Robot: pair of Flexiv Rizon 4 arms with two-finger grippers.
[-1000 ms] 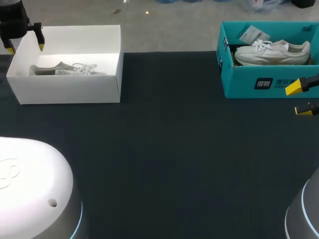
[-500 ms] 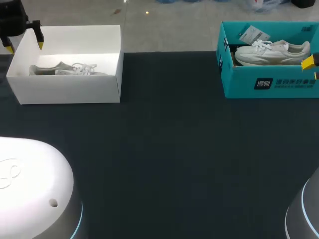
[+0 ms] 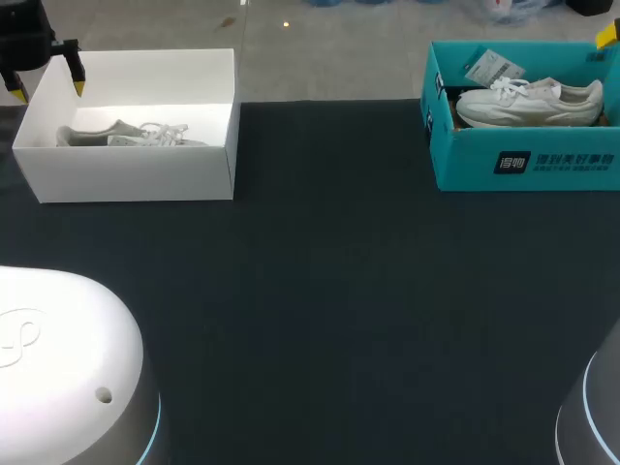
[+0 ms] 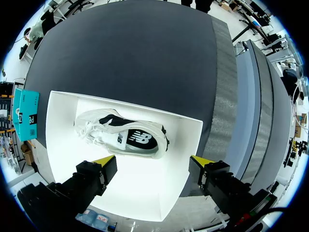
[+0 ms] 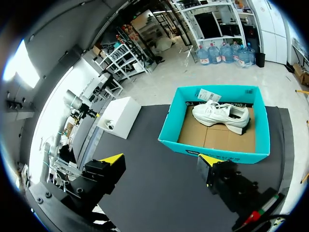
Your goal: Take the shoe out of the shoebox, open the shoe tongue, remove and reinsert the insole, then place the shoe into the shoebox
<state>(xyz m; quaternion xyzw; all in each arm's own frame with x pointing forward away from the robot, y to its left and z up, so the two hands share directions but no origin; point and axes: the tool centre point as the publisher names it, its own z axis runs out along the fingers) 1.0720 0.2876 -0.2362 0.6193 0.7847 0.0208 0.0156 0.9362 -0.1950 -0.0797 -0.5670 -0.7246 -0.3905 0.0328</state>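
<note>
Two open-topped rectangles: white shoebox (image 3: pixel 136 176), teal cardboard shoebox (image 3: pixel 467 167) with laced shoe (image 3: pixel 528 103); left gripper (image 4: pixel 152 159), right gripper (image 5: pixel 161 158) apart.

Shoeboxes, two: white shoebox (image 3: pixel 136 176), teal shoebox (image 3: pixel 465 167). Shoes, two: slim shoe (image 3: pixel 108 136), chunky shoe (image 3: pixel 531 103).

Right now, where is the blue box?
In the head view the blue box sits at the far right side of the table, holding a white shoe; the white box stands across the table at the far left.
</note>
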